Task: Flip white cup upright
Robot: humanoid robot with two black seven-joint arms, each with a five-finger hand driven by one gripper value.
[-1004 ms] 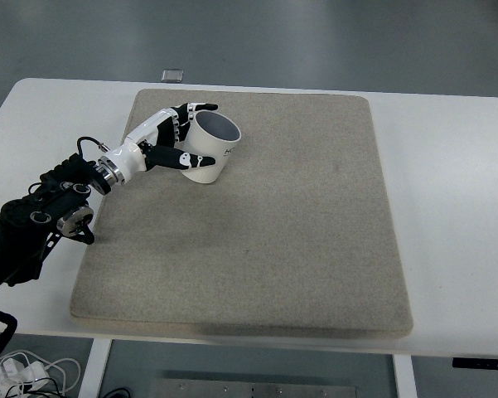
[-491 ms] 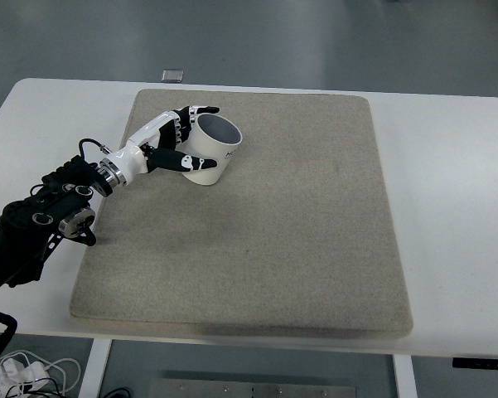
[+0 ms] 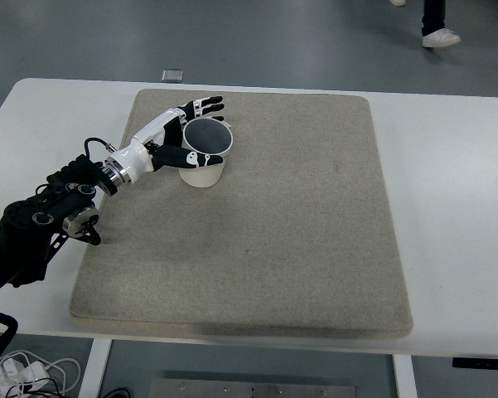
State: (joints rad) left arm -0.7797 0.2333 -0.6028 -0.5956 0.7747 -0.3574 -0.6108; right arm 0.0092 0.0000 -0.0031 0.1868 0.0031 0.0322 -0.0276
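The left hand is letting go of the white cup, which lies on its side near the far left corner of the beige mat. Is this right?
Not quite. In the top view the white plastic cup stands upright, mouth up, not on its side. The left hand is letting go of it, near the far left corner of the beige felt mat.

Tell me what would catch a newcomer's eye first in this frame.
The white cup stands mouth-up near the far left corner of the grey mat, with the left hand around it, thumb in front and fingers behind. The black arm reaches in from the left edge across the white table. At the top right, a person's shoe shows on the floor.
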